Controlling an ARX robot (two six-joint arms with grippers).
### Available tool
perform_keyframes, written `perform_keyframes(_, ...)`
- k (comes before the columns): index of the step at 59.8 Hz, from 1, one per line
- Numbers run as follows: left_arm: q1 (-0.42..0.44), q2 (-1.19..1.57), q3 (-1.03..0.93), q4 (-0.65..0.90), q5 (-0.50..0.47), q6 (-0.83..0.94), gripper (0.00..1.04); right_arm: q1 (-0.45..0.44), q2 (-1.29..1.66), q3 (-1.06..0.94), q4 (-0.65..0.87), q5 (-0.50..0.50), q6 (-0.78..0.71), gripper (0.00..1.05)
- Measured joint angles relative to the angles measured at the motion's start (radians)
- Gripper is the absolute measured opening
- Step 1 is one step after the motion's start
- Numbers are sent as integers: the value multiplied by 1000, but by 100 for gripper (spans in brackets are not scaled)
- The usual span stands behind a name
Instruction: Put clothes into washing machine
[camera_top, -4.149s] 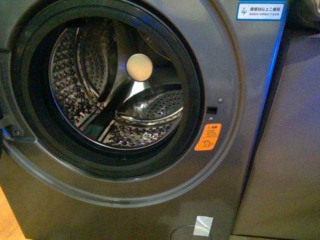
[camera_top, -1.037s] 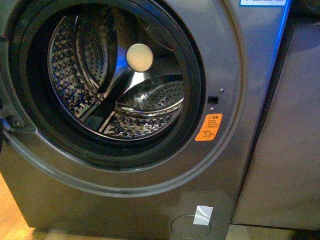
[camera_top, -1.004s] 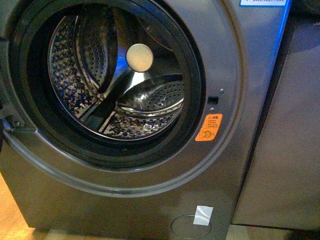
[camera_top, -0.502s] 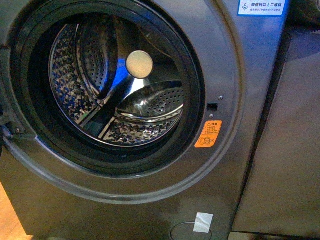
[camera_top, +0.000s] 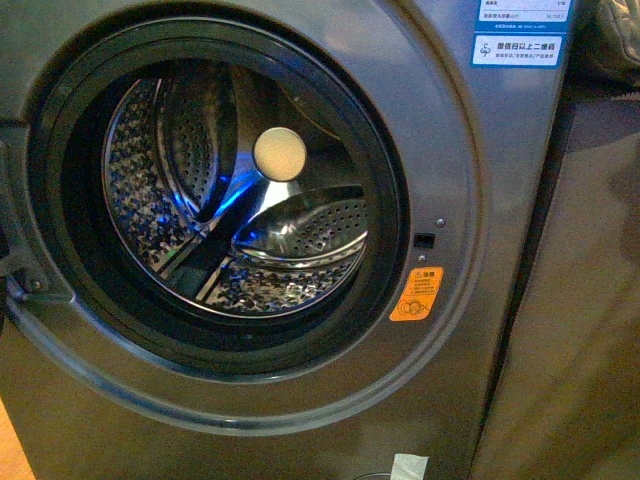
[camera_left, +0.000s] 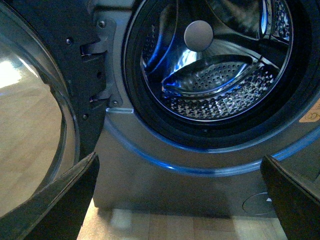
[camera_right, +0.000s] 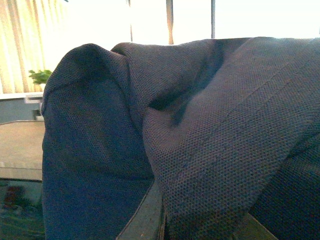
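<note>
**Garment at the right wrist, drum open and unloaded**

Item: a dark blue knit garment (camera_right: 200, 140) with a fine mesh-like weave. It is bunched in thick folds directly in front of the right wrist camera and fills most of that view. It is not seen in the front or left wrist views, and nothing lies in the drum (camera_top: 300, 240).

Handling (judged): soft, limp and light, not fragile. It can be expected to sag and trail from any single hold. The textured weave should give good friction. A pinch on a doubled fold or on the seam line is judged safer than one on a loose edge.

Right gripper: its jaw tips show at the bottom of the view, closed in on the cloth.

Left gripper (camera_left: 180, 159): its jaws are spread wide with nothing between them. It is aimed at the lower front of the washing machine (camera_top: 470, 150).

Washing machine: the porthole is uncovered and the glass door (camera_left: 35, 125) is swung fully aside on its hinge. The black door gasket (camera_top: 85, 270) rings the opening. Trailing cloth could catch on it.

Outward: an orange warning sticker (camera_top: 417, 293) and a blue-white label (camera_top: 517, 48) are noted on the front panel.
</note>
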Motion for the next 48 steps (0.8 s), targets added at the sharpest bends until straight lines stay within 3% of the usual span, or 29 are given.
perform_keyframes(11,0,0,0,0,0,0,98,343,38,179,-217,201,-135,12)
perform_keyframes(26,0,0,0,0,0,0,98,763,152,371,-355,426,-286,12)
perform_keyframes(39,0,0,0,0,0,0,98,1011,258,492,-388,547,-358,12)
perform_keyframes(48,0,0,0,0,0,0,98,1097,308,534,-396,558,-371,12)
